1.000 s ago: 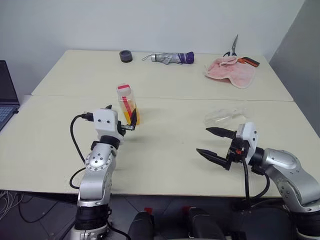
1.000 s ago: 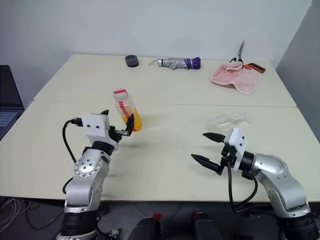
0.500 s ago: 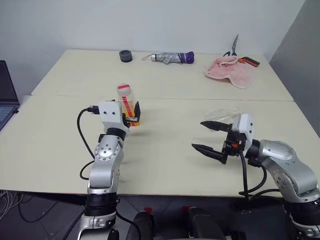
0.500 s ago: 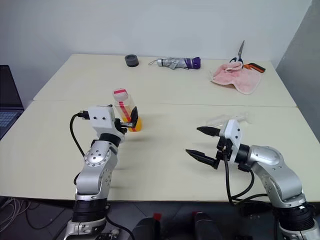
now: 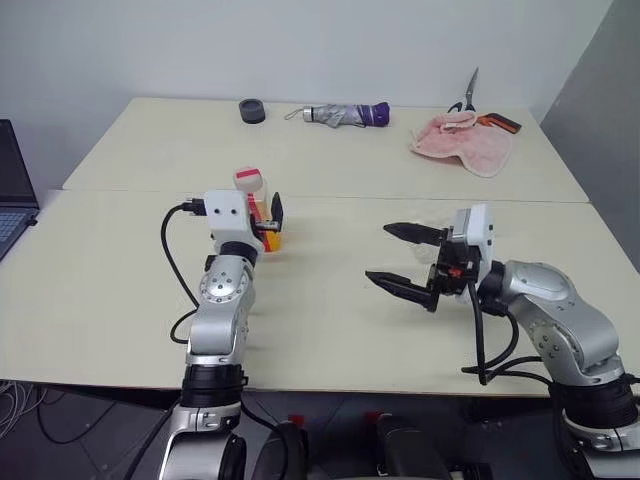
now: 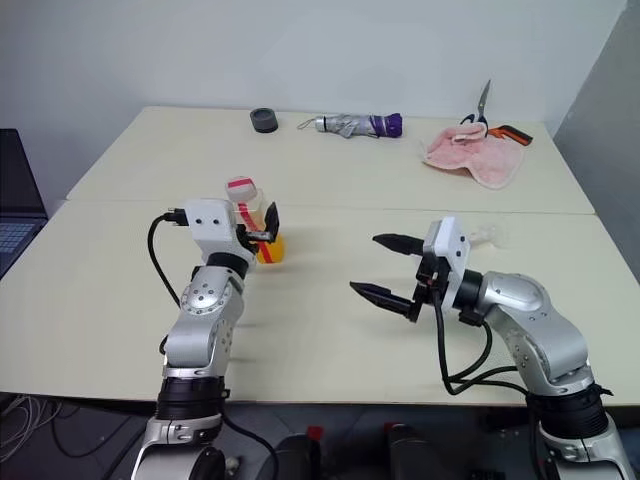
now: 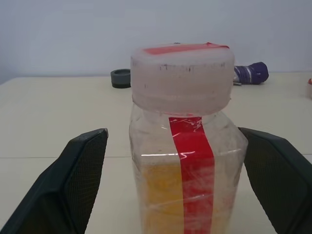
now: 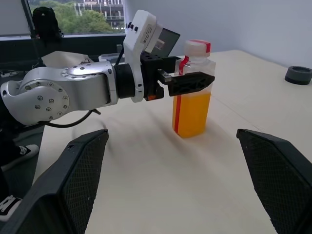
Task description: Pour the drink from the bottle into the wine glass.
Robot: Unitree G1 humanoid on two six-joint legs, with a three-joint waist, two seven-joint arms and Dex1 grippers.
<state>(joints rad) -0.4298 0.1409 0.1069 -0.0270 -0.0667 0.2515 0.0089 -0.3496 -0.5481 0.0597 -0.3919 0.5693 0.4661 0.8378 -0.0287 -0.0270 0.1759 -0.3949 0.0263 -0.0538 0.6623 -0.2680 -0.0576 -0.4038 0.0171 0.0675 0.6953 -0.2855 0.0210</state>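
Nearest, right gripper (image 5: 402,258) raised above the cream table (image 5: 330,330), fingers spread wide and empty, aimed across toward the robot's left. Just behind its wrist, wine glass (image 6: 482,236) lying on its side on the tabletop, mostly hidden by the arm. Further left, left gripper (image 8: 195,81) level with the upper part of the bottle (image 7: 184,141), one black finger (image 7: 78,183) on either side, parted, with a gap visible between only the left one and the plastic; not clamped. Bottle upright on the table near the seam between the two tabletops, cap on, red strip running down its front. Orange drink (image 8: 191,113) filling roughly the lower half. At the far left edge, corner of a laptop (image 5: 12,195). Along the back of the far table, left to right: dark tape roll (image 5: 252,111), folded grey and purple umbrella (image 5: 345,115), crumpled pink cloth (image 5: 462,143), scissors (image 5: 466,95) pointing up beside the wall.
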